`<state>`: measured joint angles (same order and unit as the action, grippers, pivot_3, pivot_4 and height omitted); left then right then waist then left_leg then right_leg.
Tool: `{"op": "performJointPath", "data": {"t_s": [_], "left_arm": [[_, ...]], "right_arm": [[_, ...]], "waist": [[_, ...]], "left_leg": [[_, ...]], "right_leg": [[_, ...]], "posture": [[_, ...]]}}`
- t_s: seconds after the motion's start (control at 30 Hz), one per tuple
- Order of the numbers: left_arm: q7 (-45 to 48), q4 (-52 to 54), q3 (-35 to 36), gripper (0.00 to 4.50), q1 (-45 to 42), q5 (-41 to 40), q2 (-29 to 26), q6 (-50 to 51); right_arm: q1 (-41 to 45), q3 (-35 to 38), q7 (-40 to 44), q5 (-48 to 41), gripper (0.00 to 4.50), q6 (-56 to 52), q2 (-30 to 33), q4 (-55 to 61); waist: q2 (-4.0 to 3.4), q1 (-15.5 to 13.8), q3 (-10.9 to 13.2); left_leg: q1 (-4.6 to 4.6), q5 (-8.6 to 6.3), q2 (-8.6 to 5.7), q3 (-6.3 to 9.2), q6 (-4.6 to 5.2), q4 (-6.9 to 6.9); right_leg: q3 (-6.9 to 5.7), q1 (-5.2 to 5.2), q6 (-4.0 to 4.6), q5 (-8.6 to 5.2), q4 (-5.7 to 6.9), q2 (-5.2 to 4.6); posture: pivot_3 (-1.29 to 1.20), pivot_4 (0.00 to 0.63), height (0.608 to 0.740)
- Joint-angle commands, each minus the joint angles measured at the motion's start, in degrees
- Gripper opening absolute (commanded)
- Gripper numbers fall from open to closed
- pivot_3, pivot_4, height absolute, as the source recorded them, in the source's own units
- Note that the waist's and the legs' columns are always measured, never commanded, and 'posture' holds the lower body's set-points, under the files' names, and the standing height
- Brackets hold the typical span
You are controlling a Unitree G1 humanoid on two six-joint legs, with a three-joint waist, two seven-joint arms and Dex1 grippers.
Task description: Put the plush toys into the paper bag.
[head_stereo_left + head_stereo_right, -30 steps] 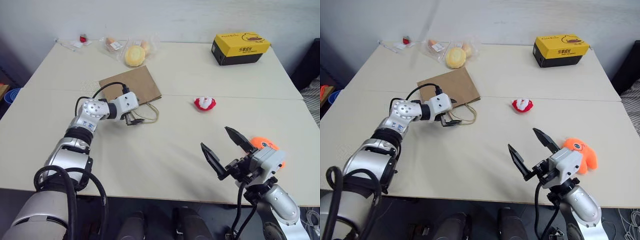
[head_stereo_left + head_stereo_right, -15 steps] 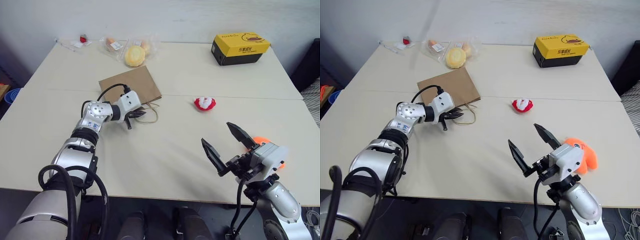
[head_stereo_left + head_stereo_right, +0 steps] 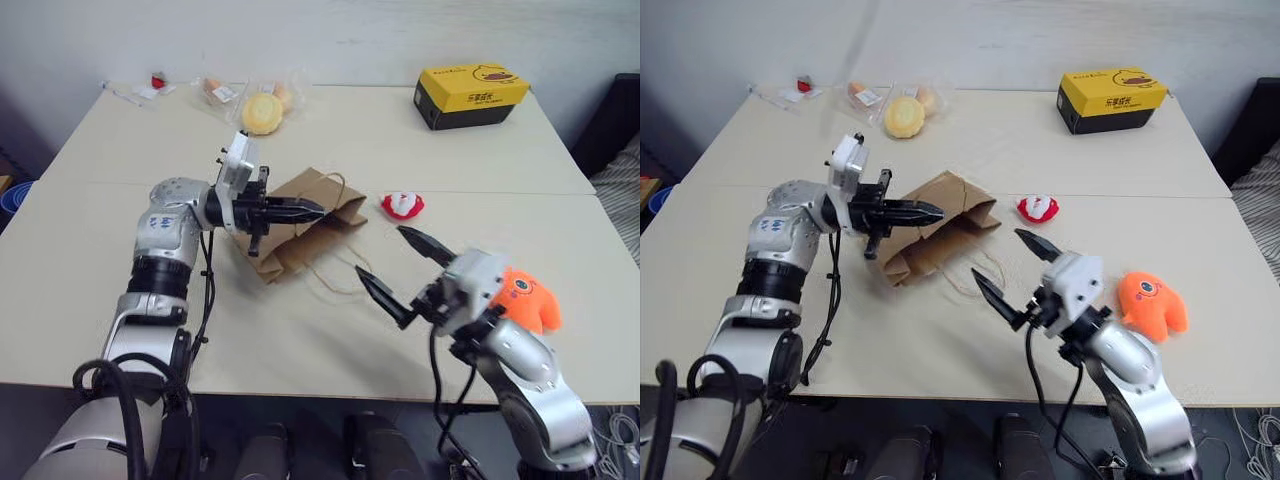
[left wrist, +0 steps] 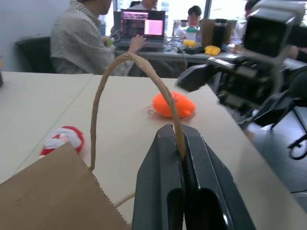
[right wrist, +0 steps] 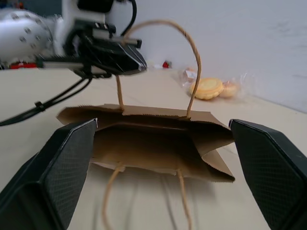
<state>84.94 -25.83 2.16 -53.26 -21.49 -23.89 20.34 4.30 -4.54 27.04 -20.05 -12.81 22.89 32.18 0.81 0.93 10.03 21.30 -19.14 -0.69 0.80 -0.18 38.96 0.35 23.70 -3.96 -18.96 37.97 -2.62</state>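
Left wrist view showed me the left gripper (image 4: pixel 182 139) pinching the brown paper bag's (image 3: pixel 300 225) cord handle (image 4: pixel 132 60); head views showed the right gripper (image 3: pixel 393 267) spread wide.

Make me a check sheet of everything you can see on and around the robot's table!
Surface: pale table, two tops joined.
Job's things: paper bag half lifted, mouth open; orange plush toy and red-and-white plush toy lie outside it.
Clutter: yellow-and-black box; wrapped buns.
Grippers: left gripper shut on a bag handle; right gripper open, facing the bag's mouth.
Cables: black cable along the left arm.
Surroundings: people at desks.
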Motion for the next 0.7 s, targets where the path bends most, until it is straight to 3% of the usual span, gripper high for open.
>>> {"op": "performJointPath", "data": {"t_s": [0.03, 0.37, 0.7], "left_arm": [[-3.0, 10.7, 0.1, 0.00, 2.2, -4.1, -1.0, 6.4], [-13.8, 26.0, 0.3, 0.00, 11.3, -11.7, 1.0, 15.8], [-19.0, 27.5, 2.2, 0.00, 10.2, -17.5, 1.5, 19.1]], "right_arm": [[3.8, -2.7, 0.5, 2.0, 3.62, -1.4, -0.9, -3.3], [10.0, -9.7, 1.0, 7.6, 0.02, -3.0, -4.4, -11.1], [17.6, -11.2, 1.4, 11.8, 0.02, -4.0, -8.0, -24.9]], "waist": [[0.00, -0.3, 0.0], [0.00, -0.7, 0.0], [-0.01, -0.6, 0.0]], "left_leg": [[0.00, 0.00, 0.00, 0.01, 0.00, 0.01], [0.02, -0.03, -0.01, 0.03, 0.00, 0.05], [0.00, -0.02, -0.01, 0.04, -0.02, 0.03]], "right_leg": [[0.00, 0.00, 0.00, 0.00, 0.01, -0.01], [0.00, -0.01, 0.00, 0.00, -0.02, -0.04], [-0.02, 0.00, 0.00, 0.00, -0.02, -0.02]], "posture": [[0.00, 0.150, 0.740], [0.00, 0.150, 0.740], [0.00, 0.150, 0.740]]}}
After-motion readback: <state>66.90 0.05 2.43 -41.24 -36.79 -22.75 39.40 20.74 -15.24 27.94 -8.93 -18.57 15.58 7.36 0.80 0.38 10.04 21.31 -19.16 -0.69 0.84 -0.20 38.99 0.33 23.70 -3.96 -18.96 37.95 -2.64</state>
